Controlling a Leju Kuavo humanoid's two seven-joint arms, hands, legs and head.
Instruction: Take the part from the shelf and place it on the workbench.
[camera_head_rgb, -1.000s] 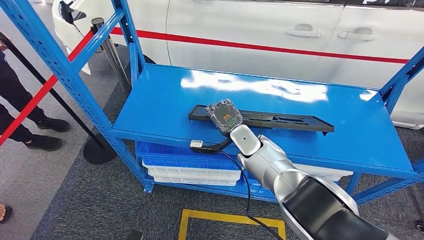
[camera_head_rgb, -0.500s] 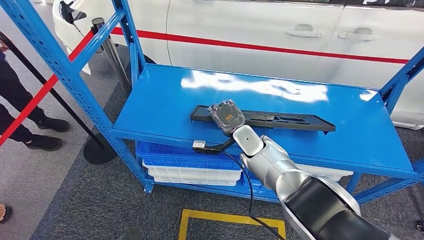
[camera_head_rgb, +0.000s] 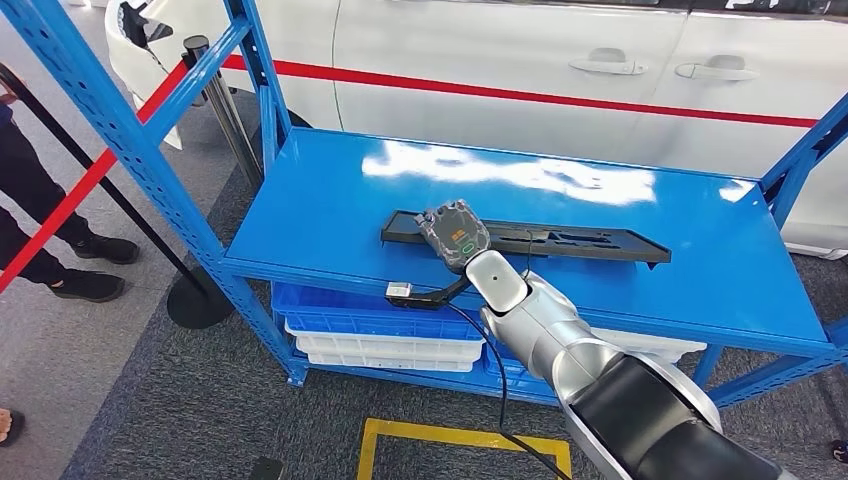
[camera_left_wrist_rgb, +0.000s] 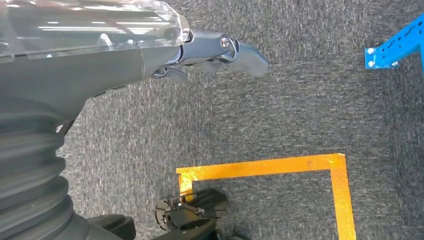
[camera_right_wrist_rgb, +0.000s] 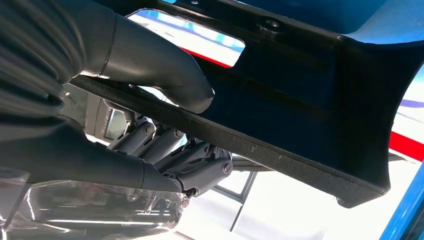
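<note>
Black moulded plastic, the long flat trim part (camera_head_rgb: 545, 243) is held above the glossy blue metal shelf board (camera_head_rgb: 330, 200), near its front edge, and over the last second it has shifted only a touch along the board while the right hand (camera_head_rgb: 452, 234) has kept hold of its left end. The right wrist view shows this hand grasping the part: the thick dark thumb (camera_right_wrist_rgb: 165, 80) presses one face of the edge and the grey fingers (camera_right_wrist_rgb: 190, 160) curl under the other. That suggests the grasp is made and the part is already off the shelf. The part's long axis runs left to right, roughly parallel to the shelf's front edge, its free end pointing right. The left hand (camera_left_wrist_rgb: 220, 50) hangs over the grey carpet with nothing in it, fingers loosely extended.
</note>
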